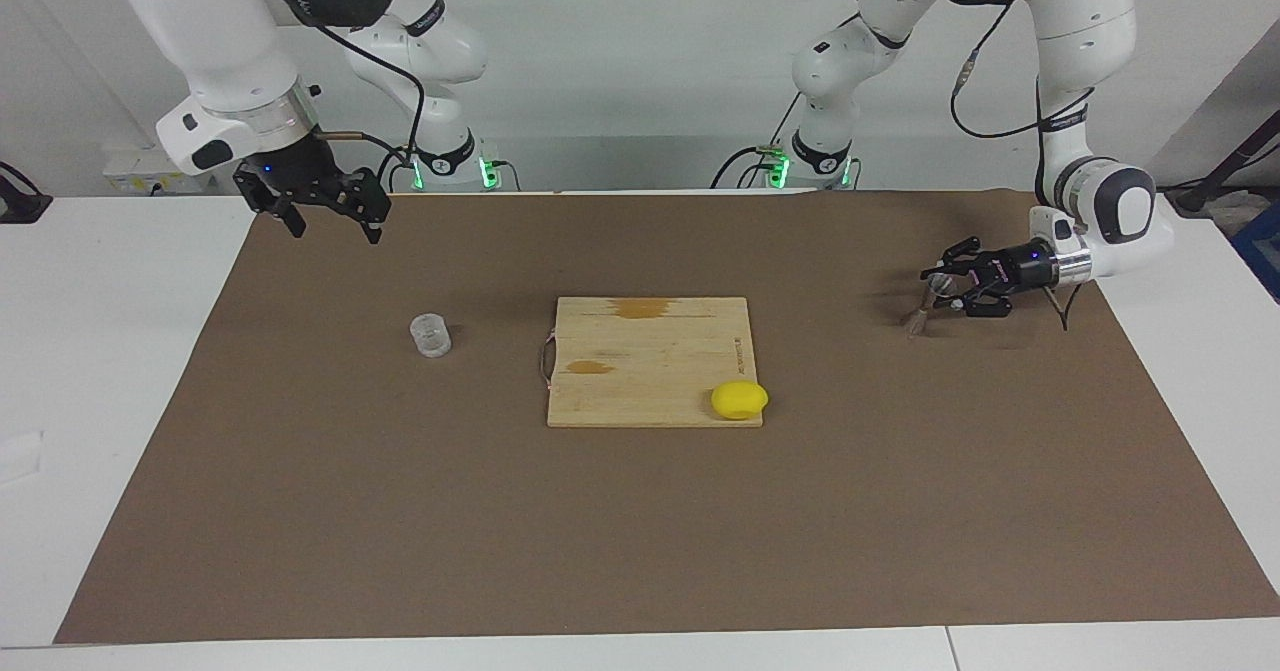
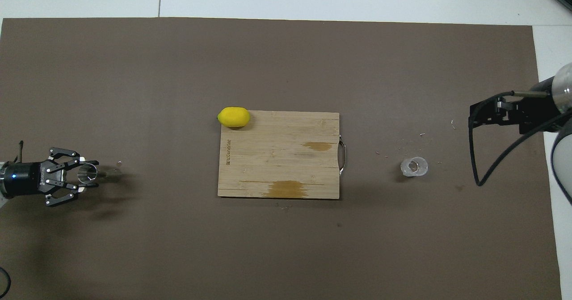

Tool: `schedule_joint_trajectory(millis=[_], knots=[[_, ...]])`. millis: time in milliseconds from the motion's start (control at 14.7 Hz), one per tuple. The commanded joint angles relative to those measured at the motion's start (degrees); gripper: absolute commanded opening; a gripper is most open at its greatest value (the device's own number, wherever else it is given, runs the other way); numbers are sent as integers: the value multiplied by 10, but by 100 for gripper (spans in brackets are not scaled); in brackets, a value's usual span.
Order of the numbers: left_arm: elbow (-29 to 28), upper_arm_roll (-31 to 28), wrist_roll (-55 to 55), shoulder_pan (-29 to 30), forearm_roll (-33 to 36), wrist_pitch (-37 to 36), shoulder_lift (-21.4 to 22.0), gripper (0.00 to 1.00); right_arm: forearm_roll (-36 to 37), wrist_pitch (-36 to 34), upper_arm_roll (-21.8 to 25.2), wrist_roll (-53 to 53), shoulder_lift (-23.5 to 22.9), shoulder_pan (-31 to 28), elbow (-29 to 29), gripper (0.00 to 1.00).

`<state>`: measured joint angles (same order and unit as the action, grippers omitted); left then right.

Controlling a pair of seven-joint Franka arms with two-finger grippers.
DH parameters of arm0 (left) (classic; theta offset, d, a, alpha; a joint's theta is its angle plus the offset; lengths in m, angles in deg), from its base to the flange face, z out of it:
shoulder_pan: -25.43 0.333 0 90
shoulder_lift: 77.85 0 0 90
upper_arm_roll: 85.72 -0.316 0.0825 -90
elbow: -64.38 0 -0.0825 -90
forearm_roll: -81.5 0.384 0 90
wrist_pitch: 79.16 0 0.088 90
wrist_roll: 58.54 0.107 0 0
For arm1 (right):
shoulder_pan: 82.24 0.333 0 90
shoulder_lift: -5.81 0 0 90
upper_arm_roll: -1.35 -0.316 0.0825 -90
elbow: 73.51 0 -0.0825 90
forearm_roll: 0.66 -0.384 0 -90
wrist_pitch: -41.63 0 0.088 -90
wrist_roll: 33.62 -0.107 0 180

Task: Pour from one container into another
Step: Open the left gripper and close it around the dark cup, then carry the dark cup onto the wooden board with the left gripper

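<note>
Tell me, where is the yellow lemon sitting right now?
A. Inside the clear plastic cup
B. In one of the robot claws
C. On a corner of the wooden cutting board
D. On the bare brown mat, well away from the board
C: the lemon rests on a corner of the cutting board, overhanging its edge a little, at the edge farther from the robots, toward the left arm's end of the table.

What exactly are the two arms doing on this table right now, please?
The left gripper has shut on the metal jigger at its end of the brown mat. The right gripper waits open in the air, away from the clear plastic cup standing on the mat. Between them lies a cutting board with a lemon at its corner.
</note>
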<state>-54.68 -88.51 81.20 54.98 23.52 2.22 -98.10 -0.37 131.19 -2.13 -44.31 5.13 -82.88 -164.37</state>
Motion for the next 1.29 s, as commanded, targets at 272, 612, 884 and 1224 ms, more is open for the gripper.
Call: schedule_joint_trajectory(millis=[272, 612, 884, 1224], knots=[[-4, -3, 0, -4, -12, 7, 12, 33, -14, -11, -2, 16, -2, -8, 9, 99], [-7, 2, -38, -54, -57, -3, 32, 33, -14, -11, -2, 16, -2, -8, 9, 99], [-12, 2, -88, -138, -115, -4, 37, 34, -14, -11, -2, 16, -2, -8, 9, 99], [-44, 1, -140, -259, -228, 51, 56, 34, -14, -13, -1, 16, -2, -8, 9, 99]])
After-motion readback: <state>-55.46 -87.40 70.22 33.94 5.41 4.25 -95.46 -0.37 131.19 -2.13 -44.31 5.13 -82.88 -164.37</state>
